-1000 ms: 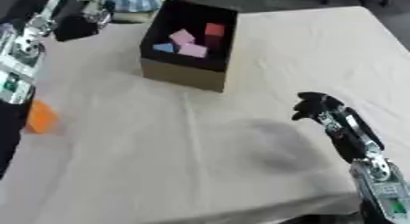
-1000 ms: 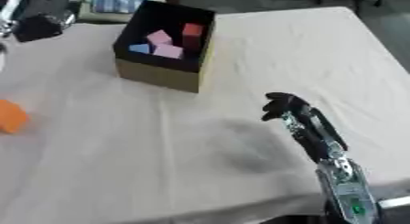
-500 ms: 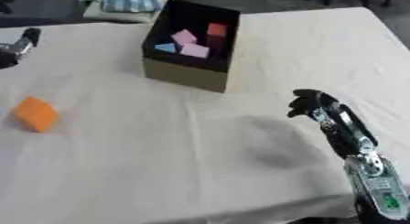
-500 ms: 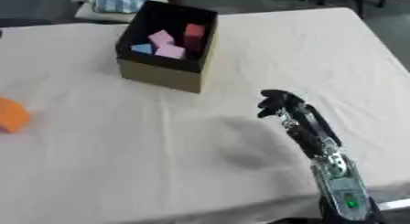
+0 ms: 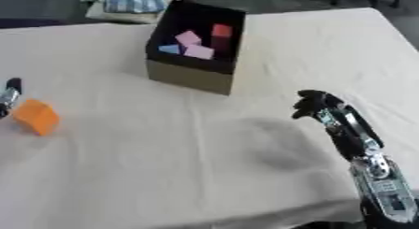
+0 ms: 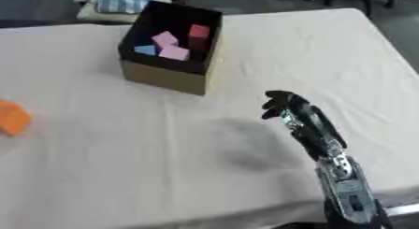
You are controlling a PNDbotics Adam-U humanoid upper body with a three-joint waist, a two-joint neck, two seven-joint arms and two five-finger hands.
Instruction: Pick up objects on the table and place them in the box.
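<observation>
1. Our right hand hovers over the cloth-covered table, to the right of the box and nearer to us; its fingers are curled and it holds nothing.
2. Our left hand shows only as a small part at the view's edge, far left of the box. We cannot tell if it is released or clenched.
3. We see the orange block lying on the table, far left of the box and nearer to us, just beside the left hand.
4. We judge this block to be light and stiff, maybe foam or wood, not fragile. Its flat faces should not slip.
5. We would take it on two opposite side faces, then carry it into the box, where pink, blue and red blocks already lie.
</observation>
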